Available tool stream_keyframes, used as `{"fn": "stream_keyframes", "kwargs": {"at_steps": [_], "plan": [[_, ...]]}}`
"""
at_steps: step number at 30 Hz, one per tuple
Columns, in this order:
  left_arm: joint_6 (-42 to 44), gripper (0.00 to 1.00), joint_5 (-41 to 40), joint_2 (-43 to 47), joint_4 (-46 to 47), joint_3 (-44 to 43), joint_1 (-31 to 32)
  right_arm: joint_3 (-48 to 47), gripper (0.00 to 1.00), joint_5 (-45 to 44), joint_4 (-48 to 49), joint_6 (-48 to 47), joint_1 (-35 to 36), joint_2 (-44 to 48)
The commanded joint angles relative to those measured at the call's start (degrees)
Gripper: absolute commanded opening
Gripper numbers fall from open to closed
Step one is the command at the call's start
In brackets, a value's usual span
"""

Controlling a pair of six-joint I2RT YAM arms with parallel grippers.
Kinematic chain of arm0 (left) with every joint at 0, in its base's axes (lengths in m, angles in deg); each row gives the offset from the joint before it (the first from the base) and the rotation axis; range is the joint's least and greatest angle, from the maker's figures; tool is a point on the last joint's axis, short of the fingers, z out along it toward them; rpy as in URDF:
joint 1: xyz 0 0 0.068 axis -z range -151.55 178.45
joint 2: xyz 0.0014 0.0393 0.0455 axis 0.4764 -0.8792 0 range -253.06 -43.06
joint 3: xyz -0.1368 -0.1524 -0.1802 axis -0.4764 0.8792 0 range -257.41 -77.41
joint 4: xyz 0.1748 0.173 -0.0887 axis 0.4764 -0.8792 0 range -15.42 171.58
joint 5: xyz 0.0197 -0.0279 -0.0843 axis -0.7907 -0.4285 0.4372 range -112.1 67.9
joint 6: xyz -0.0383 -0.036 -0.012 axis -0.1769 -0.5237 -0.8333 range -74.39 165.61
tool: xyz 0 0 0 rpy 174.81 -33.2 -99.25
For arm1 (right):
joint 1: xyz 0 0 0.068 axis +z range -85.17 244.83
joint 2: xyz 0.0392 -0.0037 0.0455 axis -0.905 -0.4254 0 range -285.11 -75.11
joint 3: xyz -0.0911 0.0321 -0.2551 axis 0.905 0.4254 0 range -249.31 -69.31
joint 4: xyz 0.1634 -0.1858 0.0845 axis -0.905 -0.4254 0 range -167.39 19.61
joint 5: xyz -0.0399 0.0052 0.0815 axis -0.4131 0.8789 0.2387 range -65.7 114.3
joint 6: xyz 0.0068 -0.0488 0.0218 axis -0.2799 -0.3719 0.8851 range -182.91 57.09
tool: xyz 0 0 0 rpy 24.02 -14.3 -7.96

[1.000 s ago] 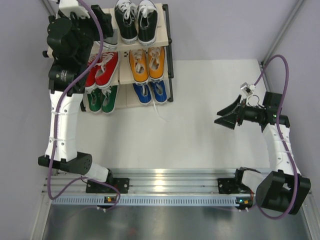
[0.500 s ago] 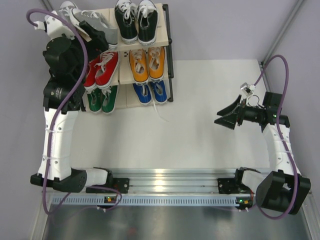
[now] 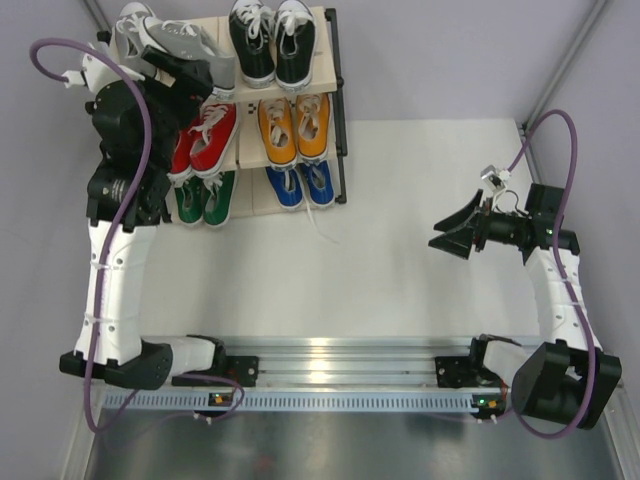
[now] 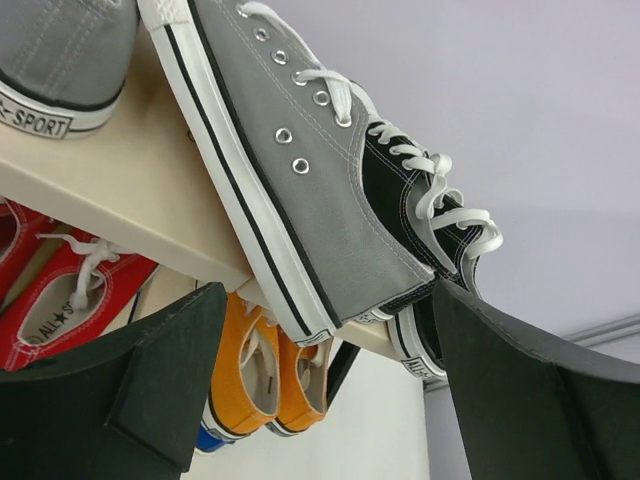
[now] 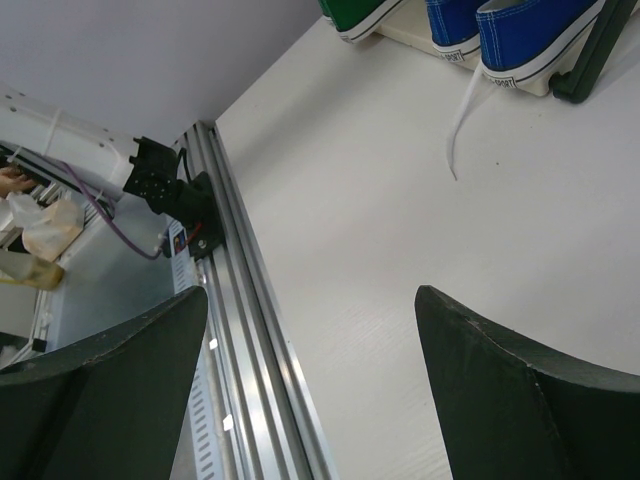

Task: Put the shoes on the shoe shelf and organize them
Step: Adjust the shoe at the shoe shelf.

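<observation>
Release is the change at far left. The left arm (image 3: pixel 118 260) has drawn back off the top tier of the shoe shelf (image 3: pixel 341 110), uncovering the grey pair (image 3: pixel 170 40) it hid a second ago. The left jaws stand wide apart with nothing between them, just near of the nearer grey shoe (image 4: pixel 290 190).

That shoe does not lie flat. The wrist view shows it tilted up on its sole edge, with one end at the board's near lip. It is close beside the black pair (image 3: pixel 272 40) to its right, though contact cannot be confirmed. The other grey shoe sits further left, at an angle.

My judgement is that the last pair is delivered but untidy, and the tilted shoe could slip off the lip. Straightening both looks like the remaining work.

Below, the red pair (image 3: pixel 205 140) and orange pair (image 3: pixel 293 128) fill the middle tier. The green pair (image 3: pixel 203 198) and blue pair (image 3: pixel 302 183) fill the bottom tier. None of these has changed. A white lace (image 3: pixel 322 225) trails from a blue shoe onto the tabletop (image 3: pixel 400 290).

At right, the right arm (image 3: pixel 560 290) has not moved. The right jaws gape empty above the tabletop, well apart from the shelf.
</observation>
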Motion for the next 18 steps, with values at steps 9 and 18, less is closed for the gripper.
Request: {"fn": "stream_keyframes", "kwargs": {"at_steps": [9, 18], "plan": [[-11.01, 0.84, 5.47, -1.76, -0.55, 1.36, -2.06, -0.98, 0.85, 1.8, 0.09, -1.73, -0.65, 1.07], [-12.16, 0.64, 10.48, -4.3, 1.2, 1.8, -4.07, -1.15, 0.85, 1.98, -0.26, -1.82, -0.74, 1.33]]}}
